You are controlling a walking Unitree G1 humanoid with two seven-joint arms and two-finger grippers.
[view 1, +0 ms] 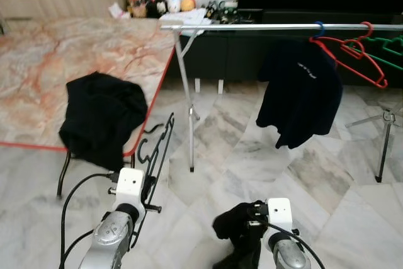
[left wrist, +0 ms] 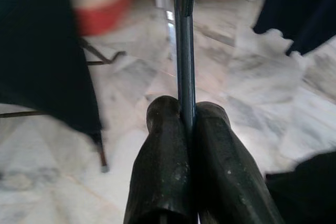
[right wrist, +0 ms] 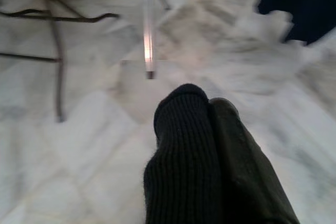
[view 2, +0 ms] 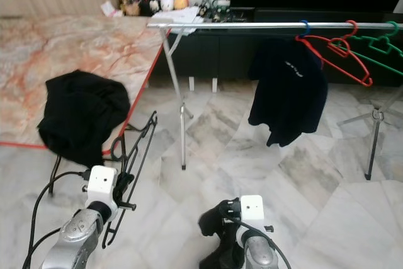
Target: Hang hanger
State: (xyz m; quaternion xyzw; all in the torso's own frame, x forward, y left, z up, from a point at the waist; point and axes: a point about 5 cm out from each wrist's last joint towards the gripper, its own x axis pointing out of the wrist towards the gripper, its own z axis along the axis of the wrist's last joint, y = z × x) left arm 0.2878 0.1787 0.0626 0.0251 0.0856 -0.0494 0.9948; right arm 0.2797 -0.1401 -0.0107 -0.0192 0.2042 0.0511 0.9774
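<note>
Left gripper (view 1: 150, 184) low at near left, clamped on a black hanger (view 1: 157, 149); the wrist view shows both fingers (left wrist: 163, 145) pinched on its thin wire edge. Right gripper (view 1: 242, 228) low at near right, closed on a dark ribbed garment (right wrist: 184, 145) that droops below it. Silver rail (view 1: 264, 27) runs across the far side, well apart from both, carrying a black shirt (view 1: 301, 92), a red hanger (view 1: 349, 55) and a green hanger (view 1: 384, 45) at far right. Risks, judged: thin wire could twist or slip in the pinch on the lift; hook could miss the rail or snag the rack leg (view 1: 187, 105); garment could slide off. Black cloth (view 1: 101, 118) on the left table (view 1: 38, 74) is not involved.
</note>
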